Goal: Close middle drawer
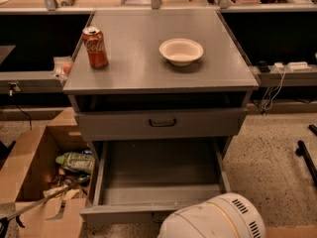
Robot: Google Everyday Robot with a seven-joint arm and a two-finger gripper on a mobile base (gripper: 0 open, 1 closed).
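Observation:
The middle drawer (pixel 158 172) is pulled far out of the grey cabinet. Its deep empty tray, long side walls and front panel (pixel 119 214) all show. Its handle partly shows on the front panel. Above it is the upper drawer (pixel 208 124), nearly shut, with a flat front and a black handle (pixel 162 123). My gripper is out of view. Only a white rounded arm housing (pixel 213 221) shows at the bottom edge, just in front of the right part of the open drawer's front panel.
On the cabinet top (pixel 133 68) stand a red cola can (pixel 95 46) at the left and a white bowl (pixel 181 51) at the middle right. An open cardboard box (pixel 29 175) with rubbish sits on the floor at the left. Cables hang at the right (pixel 270 90).

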